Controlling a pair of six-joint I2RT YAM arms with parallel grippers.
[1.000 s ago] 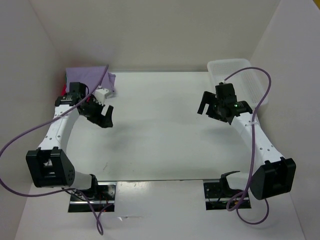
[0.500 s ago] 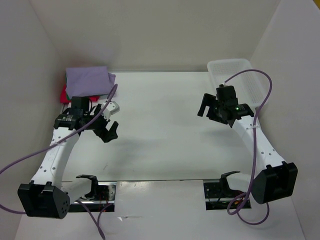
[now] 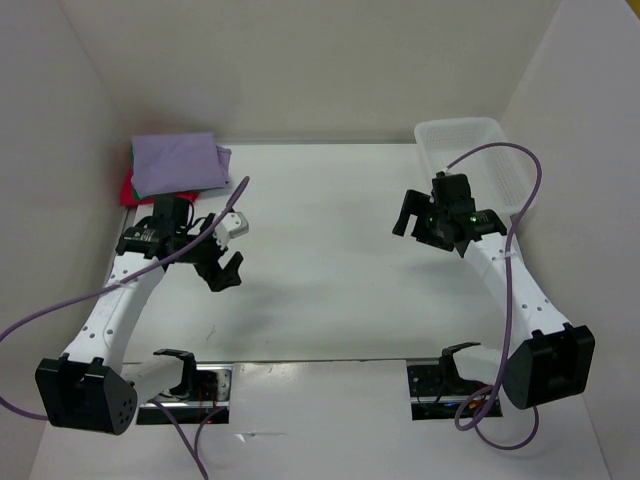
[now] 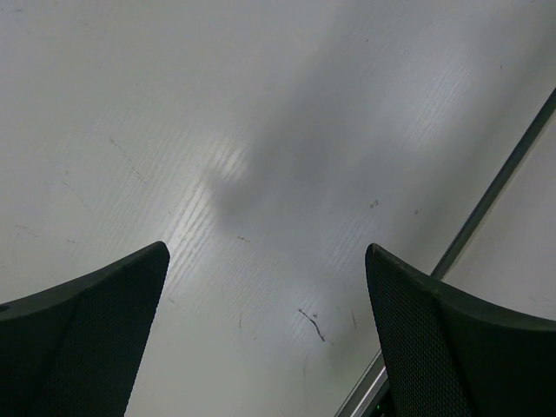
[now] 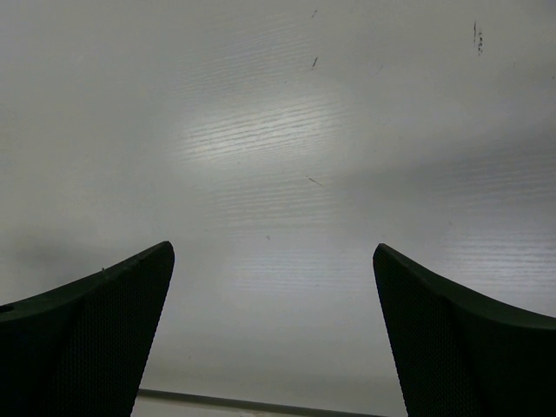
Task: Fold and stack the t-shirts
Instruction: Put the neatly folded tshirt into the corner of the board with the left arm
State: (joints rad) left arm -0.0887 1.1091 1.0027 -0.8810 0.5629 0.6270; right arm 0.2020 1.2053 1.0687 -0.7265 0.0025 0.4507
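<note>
Only the top view shows the shirts (image 3: 165, 178), piled in the far left corner of the table (image 3: 320, 270): lavender shirt (image 3: 180, 160) on top, green and red shirts (image 3: 126, 190) edging out beneath, three countable. They lie just beyond the left claw (image 3: 226, 270), well apart from the right claw (image 3: 410, 218). One basket (image 3: 470, 135) sits far right. Wrist views show only tabletop between both claws' wide-spread, empty fingers.

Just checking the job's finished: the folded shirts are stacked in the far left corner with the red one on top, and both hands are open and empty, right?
Not quite: the top external view shows the lavender shirt on top, the red shirt peeking out beneath. The rest holds: far left corner, left hand and right hand open and empty.
</note>
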